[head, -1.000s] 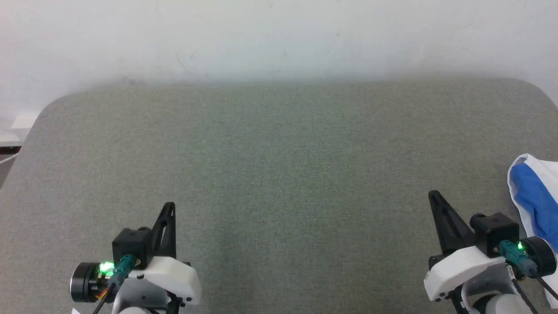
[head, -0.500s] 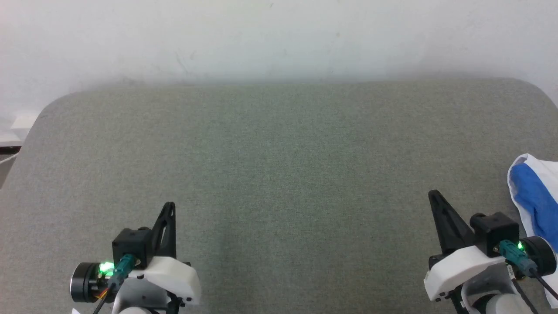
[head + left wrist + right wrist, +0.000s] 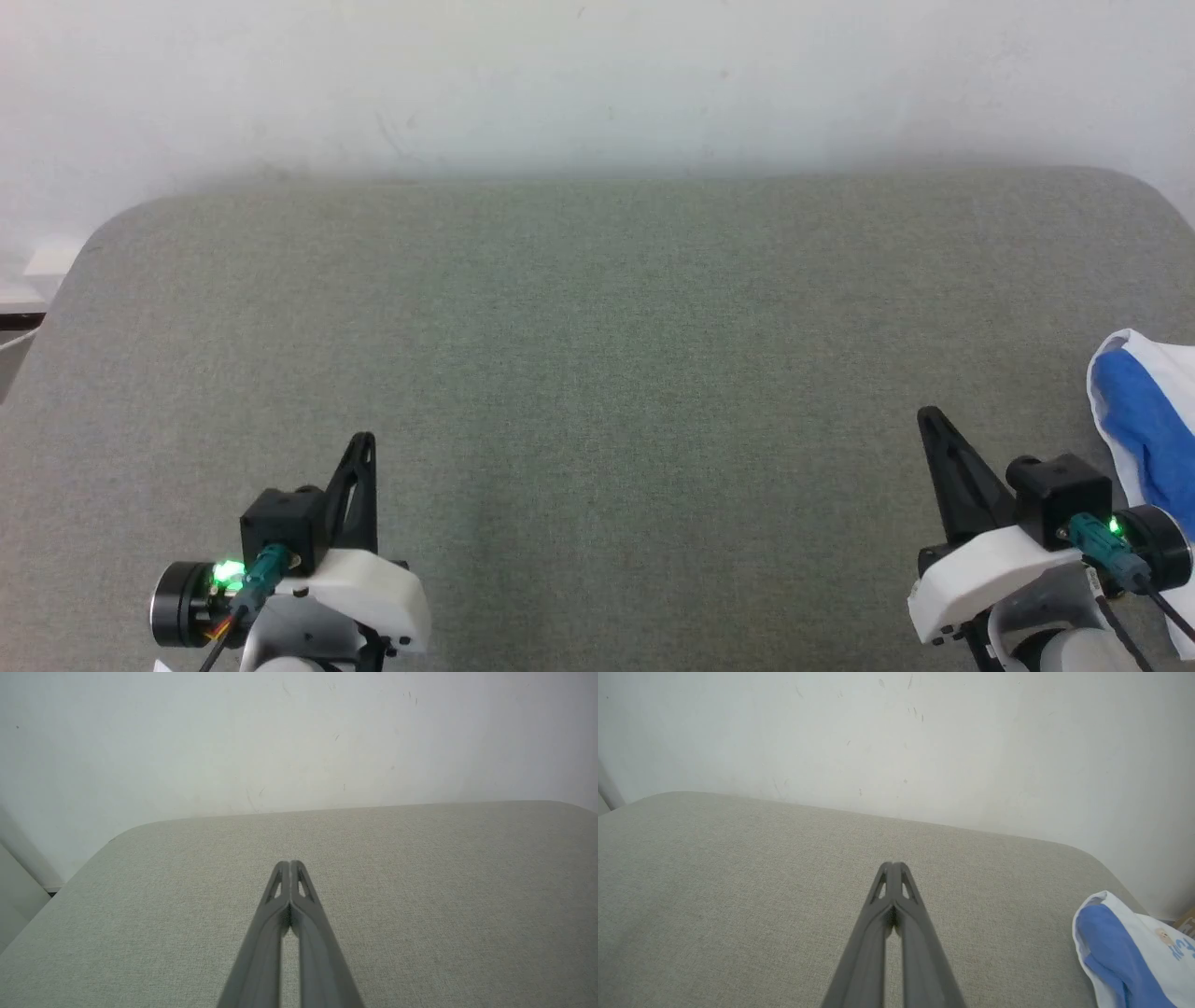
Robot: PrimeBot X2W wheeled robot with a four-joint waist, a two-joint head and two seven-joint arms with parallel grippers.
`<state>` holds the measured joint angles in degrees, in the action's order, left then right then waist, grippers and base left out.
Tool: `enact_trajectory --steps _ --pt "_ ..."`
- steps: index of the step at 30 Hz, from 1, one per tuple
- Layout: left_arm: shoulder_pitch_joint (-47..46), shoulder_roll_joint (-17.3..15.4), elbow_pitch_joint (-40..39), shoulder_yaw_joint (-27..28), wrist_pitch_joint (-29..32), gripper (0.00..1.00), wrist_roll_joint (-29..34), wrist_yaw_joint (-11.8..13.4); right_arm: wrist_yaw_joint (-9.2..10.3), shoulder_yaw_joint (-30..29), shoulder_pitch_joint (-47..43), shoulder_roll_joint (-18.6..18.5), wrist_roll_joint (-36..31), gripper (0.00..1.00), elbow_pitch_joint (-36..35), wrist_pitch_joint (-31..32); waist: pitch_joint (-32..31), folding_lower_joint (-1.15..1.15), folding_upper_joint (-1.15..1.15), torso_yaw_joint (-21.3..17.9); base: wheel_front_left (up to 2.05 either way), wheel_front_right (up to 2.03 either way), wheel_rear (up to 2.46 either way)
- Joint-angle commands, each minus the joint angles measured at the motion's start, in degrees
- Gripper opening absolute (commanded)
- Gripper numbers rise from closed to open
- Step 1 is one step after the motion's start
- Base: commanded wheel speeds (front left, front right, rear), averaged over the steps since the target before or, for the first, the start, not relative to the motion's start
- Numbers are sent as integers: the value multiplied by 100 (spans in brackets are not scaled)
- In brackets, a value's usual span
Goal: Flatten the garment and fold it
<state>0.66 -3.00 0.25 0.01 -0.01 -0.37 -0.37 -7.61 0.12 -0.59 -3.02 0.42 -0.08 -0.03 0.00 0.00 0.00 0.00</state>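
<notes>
The garment (image 3: 1141, 420) lies bunched at the right edge of the grey table, white cloth with a blue band across it. In the right wrist view the garment (image 3: 1125, 952) shows small light-blue lettering and a tan emblem at the lower right. My right gripper (image 3: 926, 415) is shut and empty, hovering just left of the garment and apart from it; in its own wrist view the right gripper (image 3: 893, 864) has its tips pressed together. My left gripper (image 3: 364, 439) is shut and empty at the lower left, far from the garment. The left gripper (image 3: 290, 862) points toward the back wall.
The grey fabric-covered table (image 3: 597, 317) has rounded far corners and stands against a white wall (image 3: 597, 84). Wide bare surface stretches between the two grippers and toward the wall.
</notes>
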Motion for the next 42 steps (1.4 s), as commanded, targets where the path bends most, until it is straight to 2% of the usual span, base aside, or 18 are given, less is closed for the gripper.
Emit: enact_trajectory --steps 1,42 --pt "-66 13 -25 -1 1 0 37 37 12 -12 59 14 -42 0 8 3 0 0 0 0 0 0 0" --pt "-66 13 -25 -1 1 0 37 37 12 -12 59 14 -42 0 8 3 0 0 0 0 0 0 0"
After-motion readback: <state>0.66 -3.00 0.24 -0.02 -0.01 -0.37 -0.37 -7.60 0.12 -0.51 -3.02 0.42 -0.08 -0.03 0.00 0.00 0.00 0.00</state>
